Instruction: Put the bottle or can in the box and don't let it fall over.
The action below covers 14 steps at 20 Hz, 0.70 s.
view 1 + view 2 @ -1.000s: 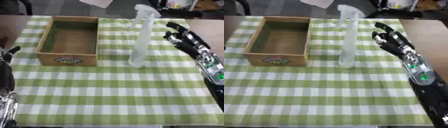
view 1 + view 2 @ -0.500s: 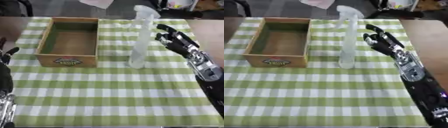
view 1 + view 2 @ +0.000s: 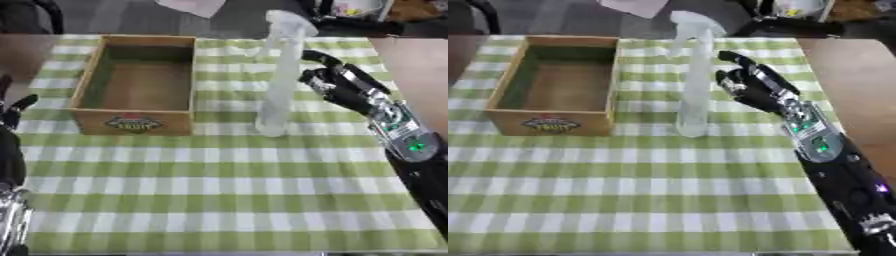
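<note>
both views: head-mounted stereo pair, looking steeply down and forward onto the counter [image 3: 411, 55] from the robot's side, at close range. shared field: green checked cloth [image 3: 227, 190], wooden box [image 3: 140, 90], spray bottle [image 3: 691, 75]. right eye view is shifted slightly, so things sit further left in it.

I count one spray bottle [image 3: 278, 75], tall, pale and translucent, and it is the only bottle or can I see. There is one wooden box [image 3: 137, 84], with a single label on its front wall. One green-and-white checked cloth [image 3: 219, 190] covers one table [image 3: 846, 75]. Of my own hands I count two: the right hand [image 3: 750, 85] and the left hand [image 3: 10, 116].
</note>
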Tool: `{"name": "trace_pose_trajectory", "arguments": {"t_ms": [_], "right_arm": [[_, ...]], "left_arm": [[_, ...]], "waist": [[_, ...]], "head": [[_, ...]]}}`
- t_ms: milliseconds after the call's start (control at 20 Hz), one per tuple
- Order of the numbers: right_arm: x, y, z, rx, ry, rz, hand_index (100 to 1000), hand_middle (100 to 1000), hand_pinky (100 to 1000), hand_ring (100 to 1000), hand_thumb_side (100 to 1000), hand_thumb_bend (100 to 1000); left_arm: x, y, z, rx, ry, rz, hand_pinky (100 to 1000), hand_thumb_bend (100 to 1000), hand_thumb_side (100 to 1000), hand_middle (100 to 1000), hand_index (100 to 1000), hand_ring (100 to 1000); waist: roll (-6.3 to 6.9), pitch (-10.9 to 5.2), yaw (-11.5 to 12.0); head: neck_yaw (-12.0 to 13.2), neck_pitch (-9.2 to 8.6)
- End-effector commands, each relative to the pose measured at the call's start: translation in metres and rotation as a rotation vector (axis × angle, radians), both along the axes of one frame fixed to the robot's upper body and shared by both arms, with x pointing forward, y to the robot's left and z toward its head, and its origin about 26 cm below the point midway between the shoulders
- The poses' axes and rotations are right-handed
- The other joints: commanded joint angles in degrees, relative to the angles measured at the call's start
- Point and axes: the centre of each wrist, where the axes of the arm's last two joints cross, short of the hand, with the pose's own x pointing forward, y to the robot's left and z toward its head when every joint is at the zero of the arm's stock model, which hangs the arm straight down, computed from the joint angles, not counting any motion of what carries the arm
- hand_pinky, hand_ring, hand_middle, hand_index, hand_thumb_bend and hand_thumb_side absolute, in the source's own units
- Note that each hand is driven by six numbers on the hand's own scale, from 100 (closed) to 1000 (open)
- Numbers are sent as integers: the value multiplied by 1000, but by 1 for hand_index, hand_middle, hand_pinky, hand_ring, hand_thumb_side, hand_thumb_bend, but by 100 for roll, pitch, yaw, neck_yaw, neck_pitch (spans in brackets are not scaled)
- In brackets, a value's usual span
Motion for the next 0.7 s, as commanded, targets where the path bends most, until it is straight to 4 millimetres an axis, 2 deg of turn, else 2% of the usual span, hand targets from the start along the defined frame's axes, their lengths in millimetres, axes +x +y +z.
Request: {"name": "trace_pose_trajectory", "arguments": {"t_ms": [50,700], "right_arm": [[1,3,16,-3,-41,25,1000,969,828,775,685,100],[7,15,23,-9,-51,64,1000,964,829,774,686,100]], "left_arm": [[1,-1,7,9,-22,-10,801,234,844,1000,981,1000],[1,-3,6,13,-20,-22,803,234,845,1000,984,1000]], "waist": [[18,-71,-4],[15,-77,34]], "head": [[-9,-18],[-49,-19]]}}
